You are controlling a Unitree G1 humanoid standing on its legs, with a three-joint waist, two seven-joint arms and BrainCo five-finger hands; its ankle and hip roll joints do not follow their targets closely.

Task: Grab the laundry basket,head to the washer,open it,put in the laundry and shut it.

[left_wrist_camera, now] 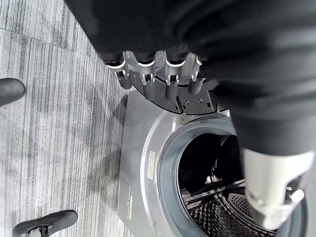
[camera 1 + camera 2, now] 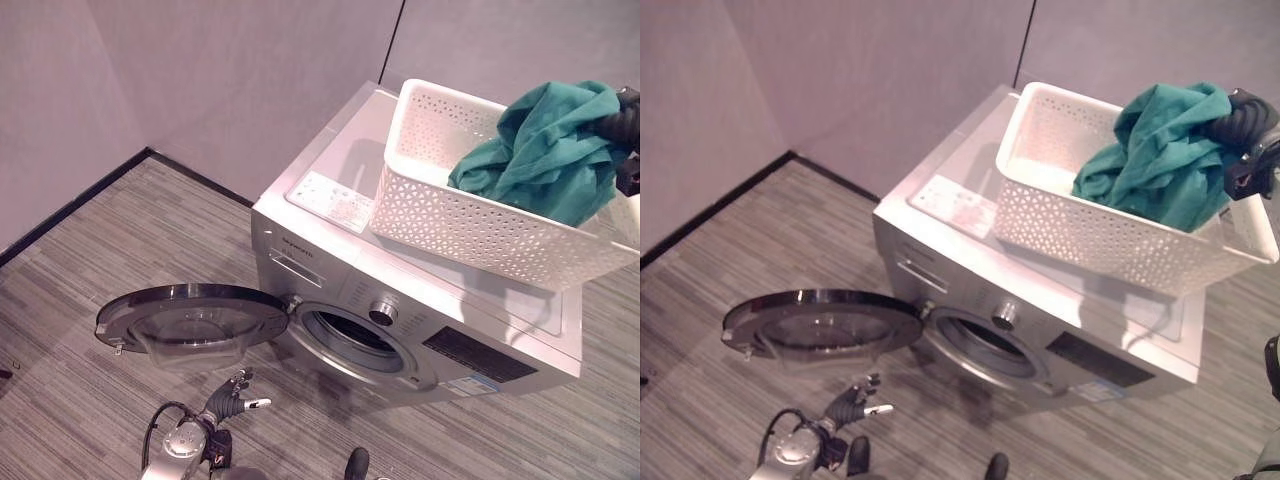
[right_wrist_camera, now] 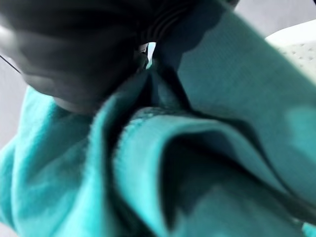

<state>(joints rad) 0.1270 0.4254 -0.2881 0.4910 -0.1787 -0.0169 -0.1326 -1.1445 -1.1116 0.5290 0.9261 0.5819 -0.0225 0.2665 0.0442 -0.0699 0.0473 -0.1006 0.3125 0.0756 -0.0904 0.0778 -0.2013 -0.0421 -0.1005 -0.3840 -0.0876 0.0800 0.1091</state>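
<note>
From the left eye view, the white basket is sitting on top of the silver washer, with the teal laundry heaped at its far right end. The washer's round door is swinging wide open to the left above the grey floor, and the left robot hand is hanging low just in front of it, fingers loosely spread and gripping nothing.

From the right eye view, the right robot hand is reaching in at the right edge and gripping the top of the teal laundry.

In the left wrist view, the fingers are standing in a straight row, and past them the drum is gaping dark and ready.

In the right wrist view, teal folds are crowding close to the dark cover; the fingers seem buried in the cloth, and they are pinching it.

The opening step looks done and the loading step is under way. Next the laundry in the right robot hand needs a lift clear of the basket rim and a carry down into the drum
</note>
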